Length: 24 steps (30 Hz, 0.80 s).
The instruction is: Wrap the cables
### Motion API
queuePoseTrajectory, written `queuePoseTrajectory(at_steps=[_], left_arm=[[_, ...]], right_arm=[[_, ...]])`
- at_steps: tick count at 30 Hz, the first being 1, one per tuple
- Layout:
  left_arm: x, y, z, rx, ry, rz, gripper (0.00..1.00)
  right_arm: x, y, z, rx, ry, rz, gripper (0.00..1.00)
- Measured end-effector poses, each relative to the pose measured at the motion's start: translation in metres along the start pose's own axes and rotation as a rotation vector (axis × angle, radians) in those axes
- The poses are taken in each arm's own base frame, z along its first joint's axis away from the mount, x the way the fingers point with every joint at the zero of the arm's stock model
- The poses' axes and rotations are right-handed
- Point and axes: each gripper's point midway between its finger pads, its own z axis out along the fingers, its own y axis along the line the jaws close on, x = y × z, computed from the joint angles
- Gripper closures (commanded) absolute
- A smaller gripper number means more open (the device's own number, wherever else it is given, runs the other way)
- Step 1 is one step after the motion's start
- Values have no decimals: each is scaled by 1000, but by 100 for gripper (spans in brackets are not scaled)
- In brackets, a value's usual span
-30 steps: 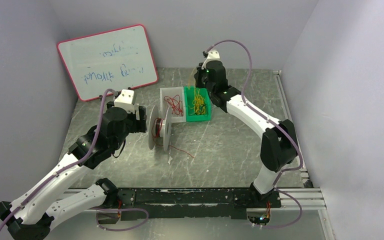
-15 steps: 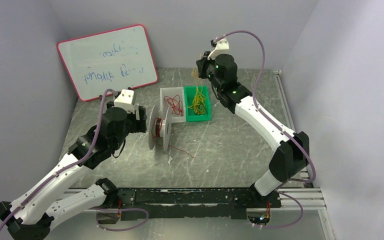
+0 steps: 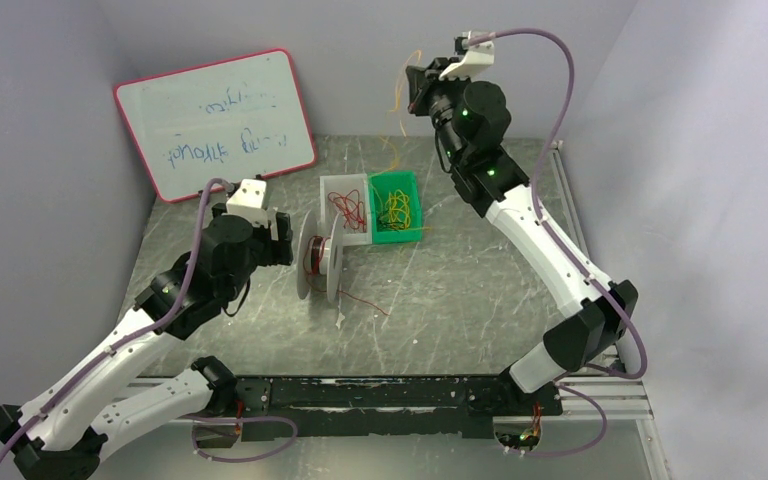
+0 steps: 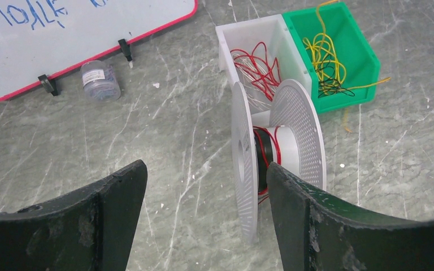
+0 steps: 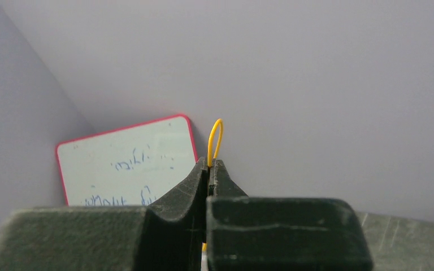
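Arms: right gripper (image 5: 209, 165) held high, pinching yellow cable (image 5: 219, 120); left gripper (image 4: 206, 169) spread.

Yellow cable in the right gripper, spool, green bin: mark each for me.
yellow cable (image 5: 219, 121), right wrist view, top of its loop.
spool (image 4: 296, 130), left wrist view, perforated flange face.
green bin (image 4: 347, 97), left wrist view, near wall.

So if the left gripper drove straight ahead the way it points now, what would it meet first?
Probably the white spool, standing on edge just ahead between the fingers of the open left gripper; depth is unclear.
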Motion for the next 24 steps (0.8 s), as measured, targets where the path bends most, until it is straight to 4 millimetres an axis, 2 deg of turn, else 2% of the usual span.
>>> queuePoseTrajectory(at_steps=[10, 20, 24], left_arm=[[-2, 0, -2, 7, -8, -5, 18], [-1, 0, -2, 7, -5, -4, 19], [0, 0, -1, 6, -3, -2, 18]], right_arm=[[-66, 4, 1, 19, -143, -1, 100], [-164, 8, -14, 36, -396, -6, 100], [-193, 8, -21, 46, -482, -19, 100]])
